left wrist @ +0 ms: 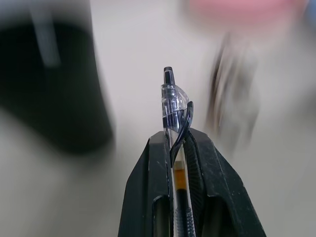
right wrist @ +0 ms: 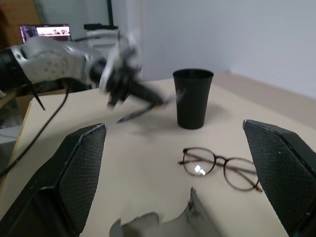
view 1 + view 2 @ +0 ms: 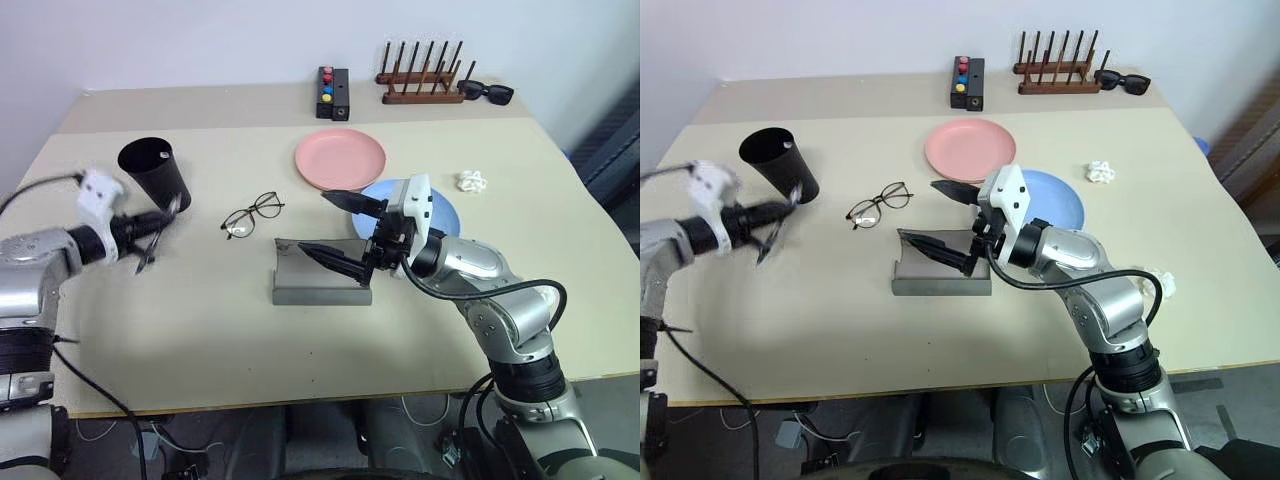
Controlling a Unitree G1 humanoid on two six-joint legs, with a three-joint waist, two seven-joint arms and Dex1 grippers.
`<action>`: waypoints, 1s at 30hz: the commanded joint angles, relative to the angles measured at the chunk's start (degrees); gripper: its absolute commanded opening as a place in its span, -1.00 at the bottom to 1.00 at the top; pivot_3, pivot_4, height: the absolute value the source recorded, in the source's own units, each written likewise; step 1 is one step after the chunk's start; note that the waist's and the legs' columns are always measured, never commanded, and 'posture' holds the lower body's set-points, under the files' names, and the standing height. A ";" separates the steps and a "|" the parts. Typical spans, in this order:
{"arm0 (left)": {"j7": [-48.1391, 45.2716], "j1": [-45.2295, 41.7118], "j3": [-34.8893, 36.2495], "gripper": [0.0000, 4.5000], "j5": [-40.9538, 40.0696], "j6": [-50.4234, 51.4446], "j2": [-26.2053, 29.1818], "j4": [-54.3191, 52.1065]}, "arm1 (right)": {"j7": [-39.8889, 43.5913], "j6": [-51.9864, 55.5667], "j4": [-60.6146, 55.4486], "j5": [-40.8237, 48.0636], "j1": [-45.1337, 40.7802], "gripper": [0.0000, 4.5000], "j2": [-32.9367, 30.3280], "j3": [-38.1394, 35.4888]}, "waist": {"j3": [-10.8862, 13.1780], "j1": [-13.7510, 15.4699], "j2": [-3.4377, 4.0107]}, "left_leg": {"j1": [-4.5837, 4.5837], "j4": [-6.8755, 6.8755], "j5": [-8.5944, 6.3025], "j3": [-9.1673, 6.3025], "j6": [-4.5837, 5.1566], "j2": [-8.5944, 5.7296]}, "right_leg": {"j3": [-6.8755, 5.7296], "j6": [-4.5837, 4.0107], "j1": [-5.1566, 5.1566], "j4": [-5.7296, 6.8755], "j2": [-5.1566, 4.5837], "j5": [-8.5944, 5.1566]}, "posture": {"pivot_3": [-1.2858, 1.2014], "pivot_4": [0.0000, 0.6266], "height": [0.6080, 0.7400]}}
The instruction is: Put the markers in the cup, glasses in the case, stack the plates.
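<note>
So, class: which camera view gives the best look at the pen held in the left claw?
The left wrist view: the pen stands sharp and close between the shut claw's fingers, its clear barrel and clip plain. In the two eye views it is a thin dark streak beside the cup; in the right wrist view it is a blur.
</note>
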 commanded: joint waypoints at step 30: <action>31.62 -21.80 -0.53 -0.97 16.85 -47.03 -13.21 40.70 | -6.21 -8.82 3.59 -6.16 -4.02 1.00 9.73 2.57 | -0.04 0.21 0.03 | 0.08 0.00 0.02 0.05 -0.03 -0.05 | 0.02 0.04 0.03 0.12 0.04 0.06 | 0.03 -0.52 0.98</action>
